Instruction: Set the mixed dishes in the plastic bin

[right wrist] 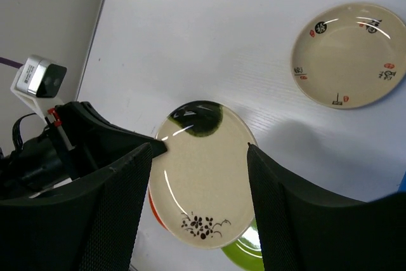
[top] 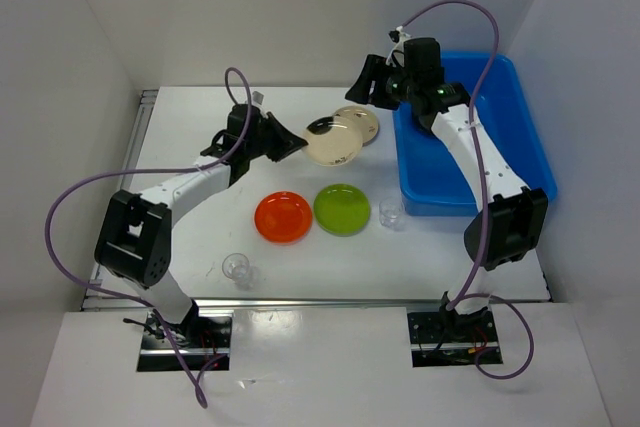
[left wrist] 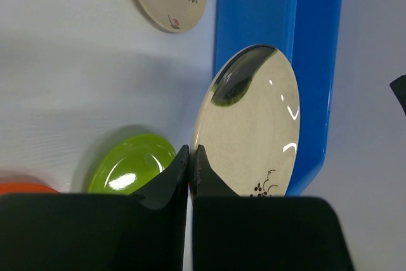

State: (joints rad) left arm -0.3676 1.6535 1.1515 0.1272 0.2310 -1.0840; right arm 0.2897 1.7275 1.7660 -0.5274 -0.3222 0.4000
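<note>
My left gripper (top: 288, 142) is shut on the rim of a beige plate with a dark green patch and black flowers (top: 333, 141), held in the air; it shows in the left wrist view (left wrist: 250, 125) and the right wrist view (right wrist: 203, 176). My right gripper (top: 372, 82) is open, its fingers (right wrist: 117, 207) behind that plate and above it, not touching. A second beige plate (top: 362, 123) lies on the table. The orange plate (top: 283, 216), lime green plate (top: 342, 209) and two clear cups (top: 392, 213) (top: 237, 267) lie nearer. The blue bin (top: 520, 122) stands right.
White walls close in the table on the left, back and right. The right arm reaches over the bin's left side. The left arm's purple cable loops over the table's left edge (top: 60, 227).
</note>
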